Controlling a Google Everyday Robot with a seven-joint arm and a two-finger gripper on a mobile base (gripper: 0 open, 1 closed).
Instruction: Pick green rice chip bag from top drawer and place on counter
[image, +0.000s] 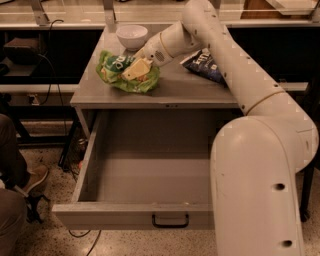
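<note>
Camera view, looking down on the front of the cabinet. My claw (136, 71) sits over the left part of the bench (185, 92) and is opening to release the green bag (117, 76). One tan finger (139, 68) lies across the bag's upper face, with the crinkled foil bunched around it; I cannot see the second finger. The green bag rests on the bench top, near the left front corner and close to the front lip, well above and outside the drawer (145, 170). My white arm (250, 95) enters at lower right as a broad rounded housing, rises along the right side of the view, bends near the top edge and slopes down and left to the claw. A white bowl (132, 35) stands upright at the back of the bench, just behind the green bag and beside the wrist. A dark blue bag (202, 64) lies on the right part of the bench, its right side hidden behind the arm and well apart from the green bag. The drawer is pulled out beneath the bench, showing its grey floor and side walls, and a small black handle (170, 220) sits at the centre of its front panel. At the left edge, a person's shoe (34, 179) rests on the speckled floor (65, 245).
</note>
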